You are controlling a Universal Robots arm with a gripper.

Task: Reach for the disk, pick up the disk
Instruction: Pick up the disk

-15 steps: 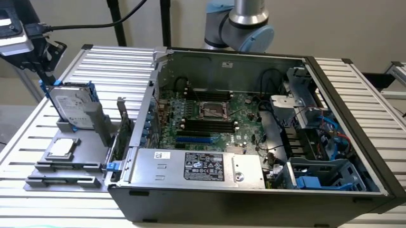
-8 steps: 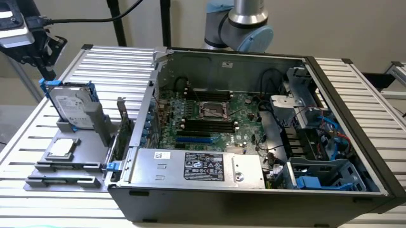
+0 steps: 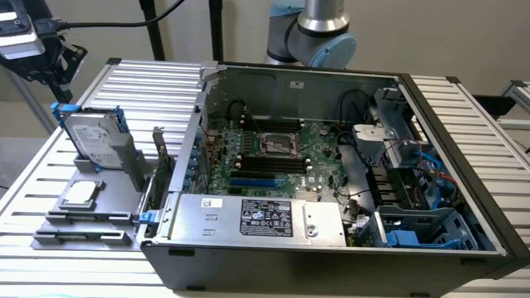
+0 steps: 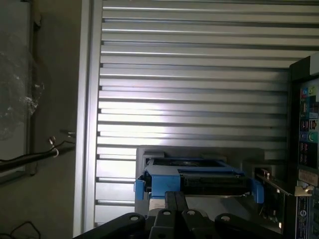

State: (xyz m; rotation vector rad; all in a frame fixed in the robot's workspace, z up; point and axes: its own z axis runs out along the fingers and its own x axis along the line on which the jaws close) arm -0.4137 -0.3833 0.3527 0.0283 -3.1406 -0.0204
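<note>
The disk (image 3: 93, 139) is a silver hard drive with a white label in a blue caddy. It stands on edge in a grey holder (image 3: 124, 162) at the exterior view's left, beside the open computer case. My gripper (image 3: 58, 76) hangs above it and further back, near that view's upper left corner, well apart from it. In the wrist view the disk's blue-framed top edge (image 4: 199, 177) lies just beyond my gripper (image 4: 175, 195), whose two dark fingers stand together, shut, with nothing between them.
The open computer case (image 3: 463, 124) takes up the middle and the exterior view's right, with a big grey labelled box (image 3: 257, 217) in its front. A small square silver chip (image 3: 80, 194) lies on a grey fixture in front of the disk. The slatted metal table (image 3: 149, 81) runs beneath.
</note>
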